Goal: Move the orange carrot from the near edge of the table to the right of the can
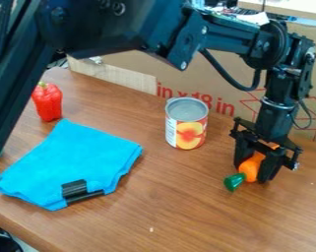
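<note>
Blue cloth (75, 160) w/ blk patch (74, 189)

A single fixed camera looks down at a slant on the wooden desk (186, 206), fairly near, from across it, facing the cardboard (219, 74) behind; the black arm (120, 24) crosses close before the lens.

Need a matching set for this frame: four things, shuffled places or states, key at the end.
Things
1. Red pepper
2. Blue cloth
3. Can
4. Orange toy with a green end

Places or states
A. Upright, between the cloth and the gripper
B. Spread on the table, a black strip at its near edge
C. Held in the gripper
D. Just beyond the cloth, toward the picture's left edge

Pairs: 1-D, 2-B, 3-A, 4-C
</note>
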Available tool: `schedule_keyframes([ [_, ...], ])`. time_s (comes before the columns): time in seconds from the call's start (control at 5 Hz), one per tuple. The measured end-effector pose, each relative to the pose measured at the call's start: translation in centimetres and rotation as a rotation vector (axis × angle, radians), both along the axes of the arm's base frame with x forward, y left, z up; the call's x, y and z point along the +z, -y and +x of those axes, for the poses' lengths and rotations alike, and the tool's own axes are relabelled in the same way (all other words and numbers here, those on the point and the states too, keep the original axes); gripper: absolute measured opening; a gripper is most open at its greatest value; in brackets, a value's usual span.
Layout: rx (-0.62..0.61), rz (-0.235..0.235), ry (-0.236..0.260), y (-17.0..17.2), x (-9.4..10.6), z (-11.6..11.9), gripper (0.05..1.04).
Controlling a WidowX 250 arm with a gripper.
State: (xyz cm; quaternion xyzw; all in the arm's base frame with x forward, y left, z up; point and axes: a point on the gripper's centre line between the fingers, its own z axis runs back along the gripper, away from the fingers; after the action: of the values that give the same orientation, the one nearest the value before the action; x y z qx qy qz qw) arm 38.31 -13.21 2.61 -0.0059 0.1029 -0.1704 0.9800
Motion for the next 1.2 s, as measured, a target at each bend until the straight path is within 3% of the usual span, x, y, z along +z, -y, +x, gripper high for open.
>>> schedule_keyframes([
  [0.2,0.019,-0.014,-0.014,-0.1,0.1,-0.5,0.682],
  [0.4,0.039,-0.022,-0.039,-0.1,0.2,-0.8,0.941],
  [0.8,0.047,-0.033,0.022,-0.3,1.5,-0.7,0.996],
  [1.2,0.137,0.046,0.144,-2.3,6.4,-2.4,0.996],
])
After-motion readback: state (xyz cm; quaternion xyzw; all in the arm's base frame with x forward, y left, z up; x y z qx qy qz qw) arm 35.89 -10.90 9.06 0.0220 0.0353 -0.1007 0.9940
